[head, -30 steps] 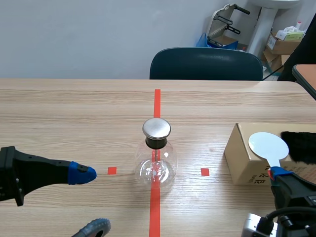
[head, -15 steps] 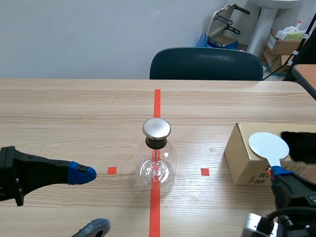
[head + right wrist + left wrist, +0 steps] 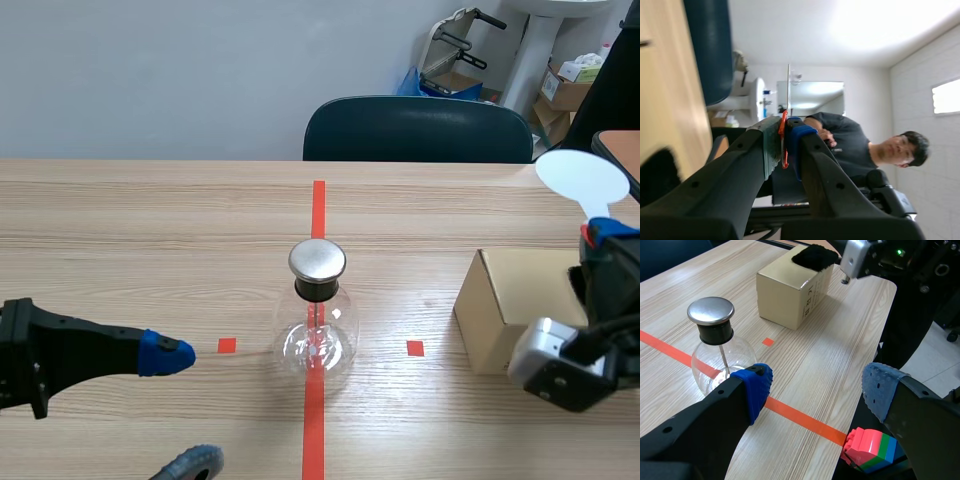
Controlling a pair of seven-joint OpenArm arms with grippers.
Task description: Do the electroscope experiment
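So the big change: the right arm has swung up. The white paddle [image 3: 583, 180] was already in the right claw a second ago, held lower down by the cardboard box [image 3: 495, 305], and now it's held high in the air above the box's far right end. The left arm hasn't budged.

Nearest to the robot, the left arm lies low and level over the tabletop [image 3: 150, 220], pointing in toward the middle. The left claw [image 3: 817, 390] is about half open with nothing in it, its blue pads well apart. From its wrist view you can also spot some red, green and blue toy bricks [image 3: 867, 450] down past the tabletop's edge.

Just ahead of it is the electroscope flask [image 3: 317, 335], upright on the long red tape line [image 3: 318, 210], with its metal cap [image 3: 317, 260] on top. Nothing is touching it.

Off to the right, the box sits on the tabletop with the black fur [image 3: 815, 256] lying on its top.

The right arm stands up beside and over the box, fingers pointing about level toward the table's far side. The right claw [image 3: 785, 132] is clamped on the paddle's orange-red handle, the disc sticking out about level ahead of the fingertips.

Further back there's a dark chair [image 3: 417, 128] pushed up to the far edge, and the right wrist view catches a person [image 3: 840, 145] in a dark shirt in the room.
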